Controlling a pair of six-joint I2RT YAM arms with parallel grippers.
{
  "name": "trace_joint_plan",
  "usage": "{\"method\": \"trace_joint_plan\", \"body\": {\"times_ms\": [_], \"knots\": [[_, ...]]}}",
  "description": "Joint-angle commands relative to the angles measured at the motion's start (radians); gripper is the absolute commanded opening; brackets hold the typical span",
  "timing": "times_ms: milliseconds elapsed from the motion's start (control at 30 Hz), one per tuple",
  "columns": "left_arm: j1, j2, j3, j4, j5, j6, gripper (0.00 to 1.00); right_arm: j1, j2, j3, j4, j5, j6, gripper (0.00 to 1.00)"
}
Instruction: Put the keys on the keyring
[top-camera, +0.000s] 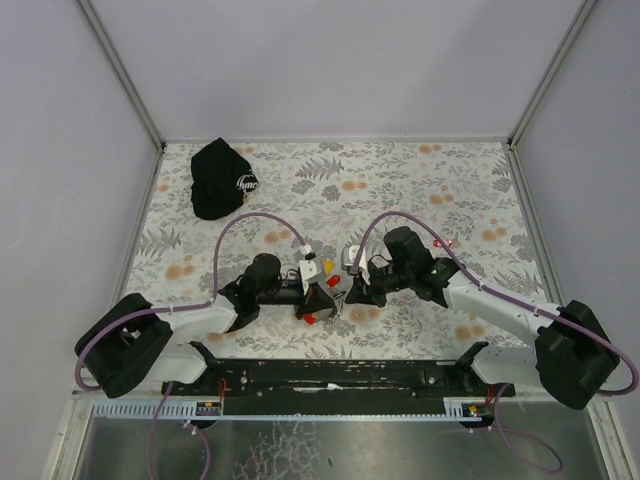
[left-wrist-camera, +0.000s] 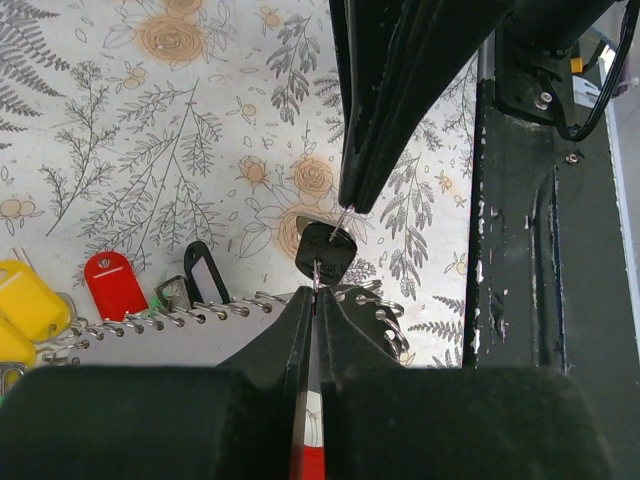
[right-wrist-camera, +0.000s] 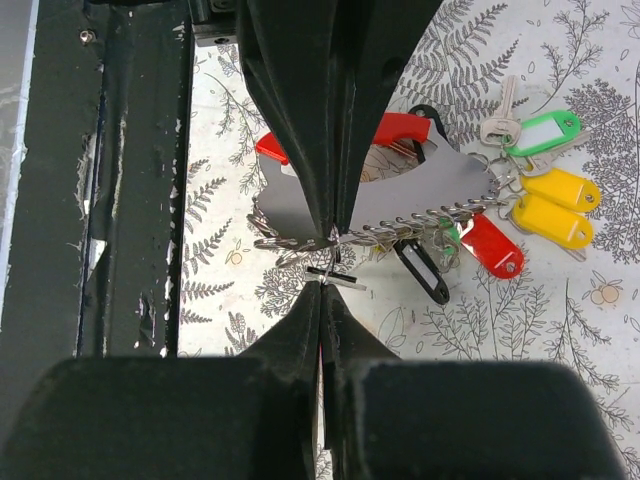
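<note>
My left gripper (left-wrist-camera: 315, 292) is shut on the keyring (left-wrist-camera: 375, 300), a grey-white bar (right-wrist-camera: 420, 190) edged with thin wire loops and joined to a red piece (right-wrist-camera: 400, 128). My right gripper (right-wrist-camera: 322, 285) is shut on a small key with a black tag (left-wrist-camera: 325, 250), held tip to tip against the left fingers at the bar's edge. Other keys hang from the loops: green tag (right-wrist-camera: 545, 130), yellow tags (right-wrist-camera: 560, 185), red tag (right-wrist-camera: 490, 245), black tag with a white insert (right-wrist-camera: 420, 268). In the top view both grippers (top-camera: 325, 298) (top-camera: 348, 292) meet at the table's near middle.
A large black cap (top-camera: 220, 178) with a white logo lies at the back left of the floral tablecloth (top-camera: 420, 190). The black base rail (top-camera: 340, 375) runs along the near edge, close under both grippers. Cables arch over each arm.
</note>
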Motion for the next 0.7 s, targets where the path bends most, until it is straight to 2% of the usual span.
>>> {"method": "trace_joint_plan", "body": {"times_ms": [0, 167, 267, 433, 667], "knots": [[-0.008, -0.022, 0.032, -0.03, 0.018, 0.044, 0.0, 0.018, 0.007, 0.029, -0.016, -0.003, -0.031, 0.0], [-0.008, -0.064, 0.036, -0.062, -0.021, 0.069, 0.0, 0.018, 0.005, 0.079, -0.048, 0.024, -0.072, 0.0], [-0.008, -0.08, 0.031, -0.059, -0.047, 0.077, 0.0, 0.012, 0.04, 0.176, -0.147, 0.026, -0.157, 0.0], [0.004, -0.104, 0.018, -0.056, -0.071, 0.081, 0.0, -0.056, 0.065, 0.247, -0.26, -0.121, -0.249, 0.0], [0.006, -0.108, 0.013, -0.047, -0.061, 0.075, 0.0, -0.068, -0.005, 0.158, -0.131, -0.073, -0.163, 0.0]]}}
